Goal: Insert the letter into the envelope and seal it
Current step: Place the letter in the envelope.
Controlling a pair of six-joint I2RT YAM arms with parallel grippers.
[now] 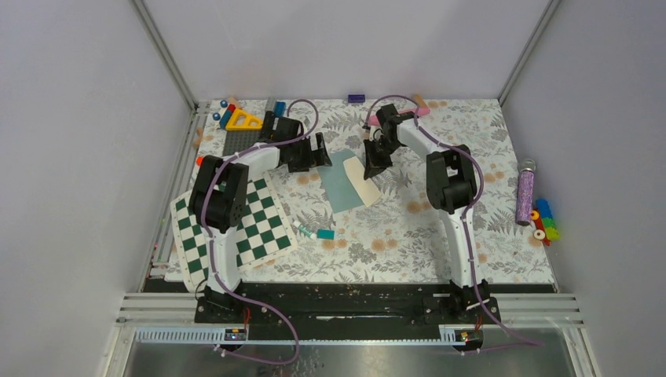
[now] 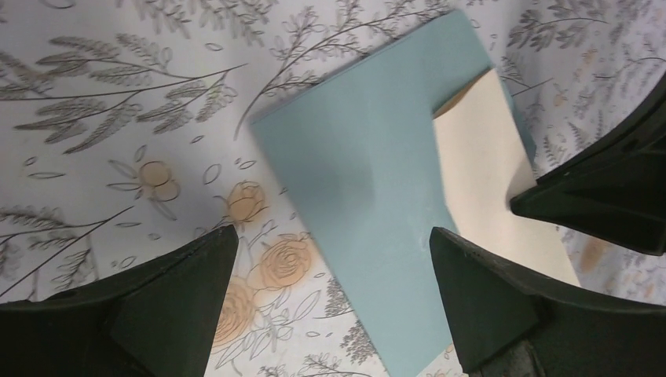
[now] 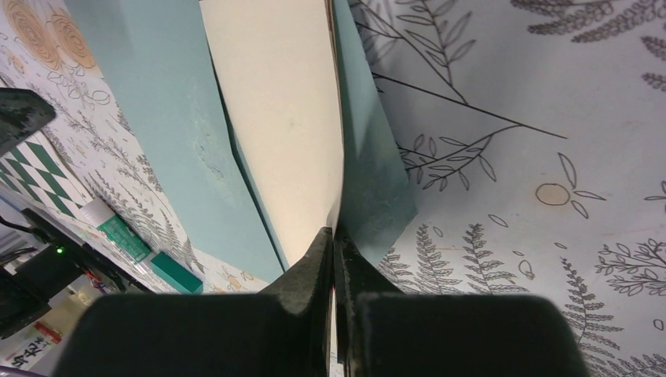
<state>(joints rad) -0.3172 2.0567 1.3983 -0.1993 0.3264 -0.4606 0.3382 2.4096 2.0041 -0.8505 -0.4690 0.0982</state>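
Right wrist view shows me the right gripper [image 3: 334, 236] shut tight, its tips at the edge of the cream letter [image 3: 275, 118]; I cannot tell whether paper sits between them. The letter lies partly tucked inside the teal envelope [image 3: 157, 118], flat mid-table [image 1: 440, 236]. My left gripper [image 2: 330, 236] hangs wide open over the envelope, holding nothing.

1. I see the right gripper [image 3: 333, 233] pinched shut on the letter [image 3: 275, 118].
2. The letter lies on the envelope [image 3: 165, 133], teal showing both sides.
3. A teal block [image 3: 177, 272] sits just beside the envelope.
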